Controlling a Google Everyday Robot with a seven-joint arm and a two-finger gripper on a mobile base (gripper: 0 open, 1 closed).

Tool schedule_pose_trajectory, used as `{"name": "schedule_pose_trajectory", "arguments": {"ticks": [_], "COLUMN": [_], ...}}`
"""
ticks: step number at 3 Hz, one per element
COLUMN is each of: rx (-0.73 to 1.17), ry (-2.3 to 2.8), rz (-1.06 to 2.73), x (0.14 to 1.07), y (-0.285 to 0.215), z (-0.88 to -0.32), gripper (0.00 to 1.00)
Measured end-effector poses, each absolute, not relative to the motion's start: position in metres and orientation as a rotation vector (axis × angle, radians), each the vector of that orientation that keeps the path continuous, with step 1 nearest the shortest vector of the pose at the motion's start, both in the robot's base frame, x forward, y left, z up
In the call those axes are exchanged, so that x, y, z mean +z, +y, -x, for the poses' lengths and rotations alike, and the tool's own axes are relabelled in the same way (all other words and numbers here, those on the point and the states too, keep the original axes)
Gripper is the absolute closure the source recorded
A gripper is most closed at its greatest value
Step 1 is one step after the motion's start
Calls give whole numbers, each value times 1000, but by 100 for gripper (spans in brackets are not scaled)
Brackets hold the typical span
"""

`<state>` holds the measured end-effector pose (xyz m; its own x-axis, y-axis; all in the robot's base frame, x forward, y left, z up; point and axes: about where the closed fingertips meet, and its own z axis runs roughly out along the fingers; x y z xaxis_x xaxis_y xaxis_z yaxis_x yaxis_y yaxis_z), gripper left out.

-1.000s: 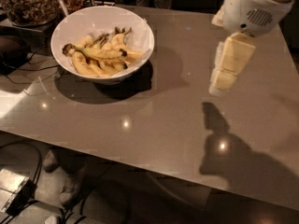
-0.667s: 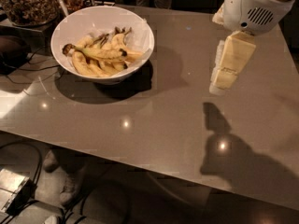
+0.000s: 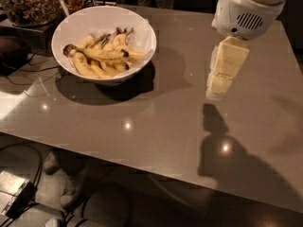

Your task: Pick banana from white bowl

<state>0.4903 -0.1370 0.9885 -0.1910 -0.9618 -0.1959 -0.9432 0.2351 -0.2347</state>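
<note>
Gripper (image 3: 217, 90) hangs over the table (image 3: 156, 117), well apart from the white bowl (image 3: 104, 20); open or closed, I cannot tell; the banana (image 3: 102, 54) lies atop others in that bowl, leftward in view, seemingly lengthwise left-to-right, stem farthest away.

Matt cream plastic gripper (image 3: 218, 86) above a glossy, smooth grey table (image 3: 156, 126); smooth white bowl (image 3: 102, 15), streaked banana (image 3: 99, 55).

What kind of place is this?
Probably an office snack or break area: a white bowl of bananas on a grey table, a clear container of granola-like food behind it. The gripper hangs over the table, right of the bowl.
</note>
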Motion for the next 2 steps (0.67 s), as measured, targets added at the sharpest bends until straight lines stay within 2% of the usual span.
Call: {"name": "schedule_pose_trajectory", "arguments": {"ticks": [2], "rx": [-177], "ry": [2306], "rz": [1842], "x": [961], "y": [-78], "z": [-568], "gripper": [0]}}
